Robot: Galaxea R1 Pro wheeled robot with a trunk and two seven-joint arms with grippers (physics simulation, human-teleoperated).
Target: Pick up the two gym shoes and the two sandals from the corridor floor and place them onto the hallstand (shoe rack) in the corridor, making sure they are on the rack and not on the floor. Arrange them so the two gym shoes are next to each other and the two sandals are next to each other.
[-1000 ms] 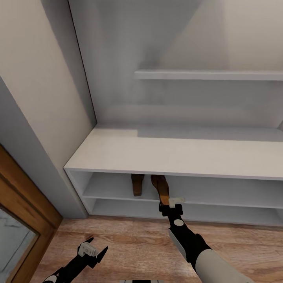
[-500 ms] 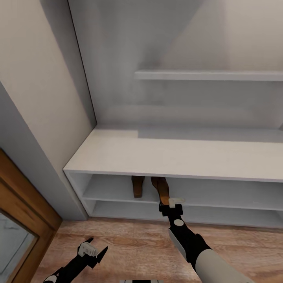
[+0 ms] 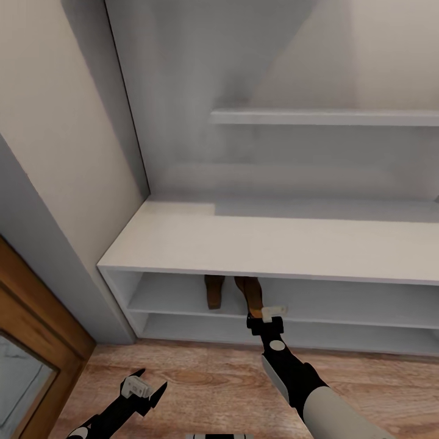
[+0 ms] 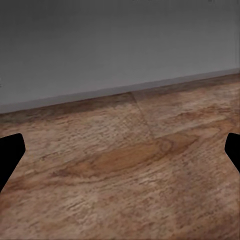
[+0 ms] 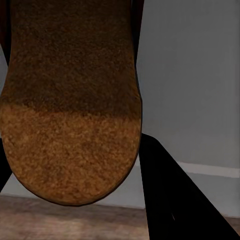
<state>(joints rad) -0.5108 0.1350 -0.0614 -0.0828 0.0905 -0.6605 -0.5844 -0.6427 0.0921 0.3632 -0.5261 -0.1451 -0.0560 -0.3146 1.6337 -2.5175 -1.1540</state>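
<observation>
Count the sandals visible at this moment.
2. One sandal lies on the hallstand's upper shelf tier; the other sandal is beside it at the right gripper. The top hides their far ends.

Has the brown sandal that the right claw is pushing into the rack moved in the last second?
No. The sandal at the right gripper sits at the same spot beside the other sandal, under the hallstand's top edge.

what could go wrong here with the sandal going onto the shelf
The right gripper holds the second sandal by its heel at the upper shelf's front edge; released now, it might tip out onto the floor. Pushing it deeper could nudge the first sandal beside it.
</observation>
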